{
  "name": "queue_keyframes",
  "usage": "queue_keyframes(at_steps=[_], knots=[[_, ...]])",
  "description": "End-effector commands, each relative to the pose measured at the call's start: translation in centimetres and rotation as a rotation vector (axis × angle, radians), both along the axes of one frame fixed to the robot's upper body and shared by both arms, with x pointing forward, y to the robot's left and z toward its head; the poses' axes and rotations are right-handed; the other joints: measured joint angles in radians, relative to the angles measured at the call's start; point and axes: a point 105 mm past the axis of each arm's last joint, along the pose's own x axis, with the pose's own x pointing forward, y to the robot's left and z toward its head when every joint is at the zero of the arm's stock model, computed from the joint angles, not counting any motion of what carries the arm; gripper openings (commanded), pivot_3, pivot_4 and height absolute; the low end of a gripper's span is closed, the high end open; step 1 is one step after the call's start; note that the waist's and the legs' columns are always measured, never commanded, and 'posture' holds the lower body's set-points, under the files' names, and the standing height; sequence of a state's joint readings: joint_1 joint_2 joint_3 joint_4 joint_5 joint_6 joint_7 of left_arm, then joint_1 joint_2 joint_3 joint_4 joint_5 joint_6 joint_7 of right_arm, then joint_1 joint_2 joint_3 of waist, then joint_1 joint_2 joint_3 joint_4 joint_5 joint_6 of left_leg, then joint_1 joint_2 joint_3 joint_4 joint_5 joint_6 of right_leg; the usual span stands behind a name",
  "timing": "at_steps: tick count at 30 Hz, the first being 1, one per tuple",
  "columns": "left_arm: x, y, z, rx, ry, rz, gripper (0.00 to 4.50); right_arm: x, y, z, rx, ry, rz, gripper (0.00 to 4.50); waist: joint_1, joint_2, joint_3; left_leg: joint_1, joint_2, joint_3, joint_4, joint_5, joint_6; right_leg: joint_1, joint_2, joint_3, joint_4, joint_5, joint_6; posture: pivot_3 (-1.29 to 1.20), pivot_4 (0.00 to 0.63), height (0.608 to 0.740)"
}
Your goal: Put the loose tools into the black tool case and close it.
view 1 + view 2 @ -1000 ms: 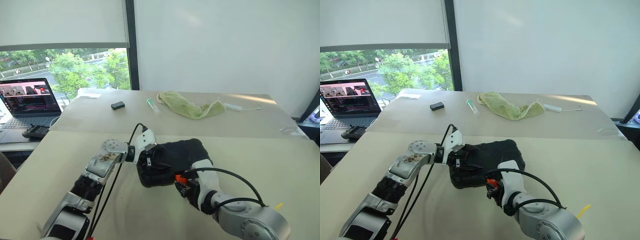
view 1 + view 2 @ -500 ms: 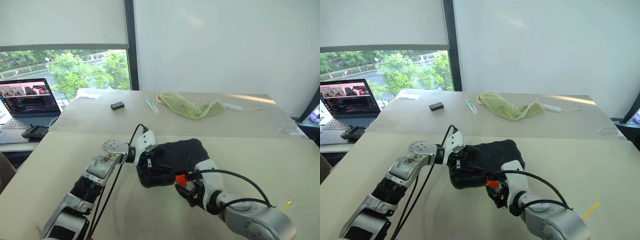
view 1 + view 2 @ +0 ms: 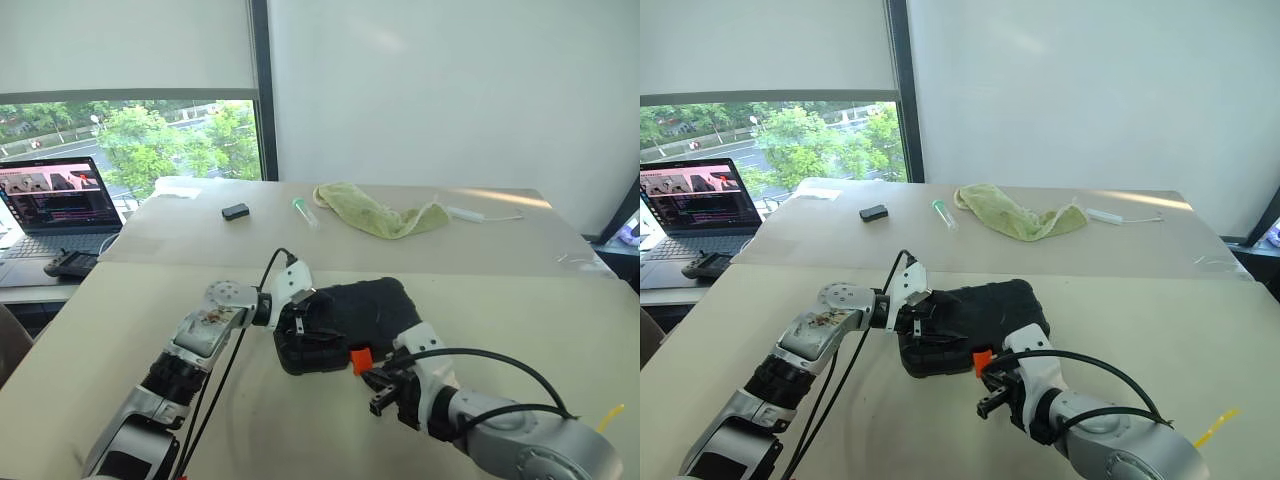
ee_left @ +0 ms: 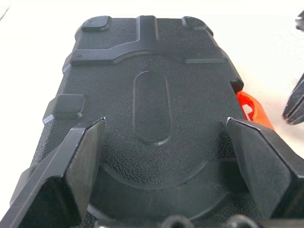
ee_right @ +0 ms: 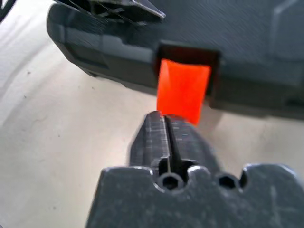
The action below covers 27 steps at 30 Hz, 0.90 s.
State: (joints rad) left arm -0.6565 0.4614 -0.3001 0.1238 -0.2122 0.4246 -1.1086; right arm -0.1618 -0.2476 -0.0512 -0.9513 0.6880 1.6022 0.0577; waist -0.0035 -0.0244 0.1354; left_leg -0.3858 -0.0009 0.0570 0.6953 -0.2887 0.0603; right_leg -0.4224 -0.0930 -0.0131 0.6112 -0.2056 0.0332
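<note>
On the near bench (image 3: 120, 300) we see the black tool case (image 3: 350, 305) lying closed, lid up. Our left claw (image 4: 161, 156) stands wide apart over the lid, one finger at each side. Our right claw (image 5: 166, 128), fingers pressed together, points at the orange latch (image 5: 183, 90) on the front edge.

Head eyes look down, wrist views close, all sharing case (image 3: 340, 325)
</note>
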Motion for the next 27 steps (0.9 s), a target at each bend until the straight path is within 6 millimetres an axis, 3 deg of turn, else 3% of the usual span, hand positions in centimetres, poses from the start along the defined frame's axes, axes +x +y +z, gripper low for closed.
queue_keyframes(at_steps=[1,10,19,23,27], knots=[[-0.3,0.7,-3.4,0.089,0.106,0.041,4.34,1.1,-0.1,0.3,-0.005,-0.023,-0.003,0.02,0.000,0.000,0.000,0.000,0.000,0.000,0.000,0.000,0.000,0.000,0.000,0.000,0.000,0.000,0.000,0.00,0.150,0.740],[-0.6,0.5,-3.8,0.090,0.107,0.046,4.34,3.4,-0.1,-0.2,-0.027,-0.015,0.039,0.02,-0.001,0.000,0.000,0.000,0.000,0.000,0.000,0.000,0.000,0.000,0.000,0.000,0.000,0.000,0.000,0.00,0.150,0.740],[-1.1,0.7,-5.0,0.118,0.116,0.052,4.34,4.2,0.4,2.4,0.036,-0.032,0.159,0.02,-0.002,0.000,0.000,0.000,0.000,0.000,0.000,0.000,0.000,0.000,0.000,0.000,0.000,0.000,0.000,0.00,0.150,0.740],[-1.1,0.4,-5.1,0.097,0.118,0.060,4.34,4.8,0.1,2.3,0.012,-0.023,0.180,0.02,-0.007,0.000,0.000,0.000,0.000,0.000,0.000,0.000,0.000,0.000,0.000,0.000,0.001,0.001,-0.001,0.00,0.150,0.740],[-0.6,0.4,-2.4,-0.071,0.005,0.101,4.34,3.5,0.3,3.8,0.088,-0.175,0.230,0.02,-0.010,0.000,0.000,0.000,0.001,0.000,0.000,0.000,0.000,0.000,0.000,0.001,0.000,0.001,-0.001,0.00,0.150,0.740]])
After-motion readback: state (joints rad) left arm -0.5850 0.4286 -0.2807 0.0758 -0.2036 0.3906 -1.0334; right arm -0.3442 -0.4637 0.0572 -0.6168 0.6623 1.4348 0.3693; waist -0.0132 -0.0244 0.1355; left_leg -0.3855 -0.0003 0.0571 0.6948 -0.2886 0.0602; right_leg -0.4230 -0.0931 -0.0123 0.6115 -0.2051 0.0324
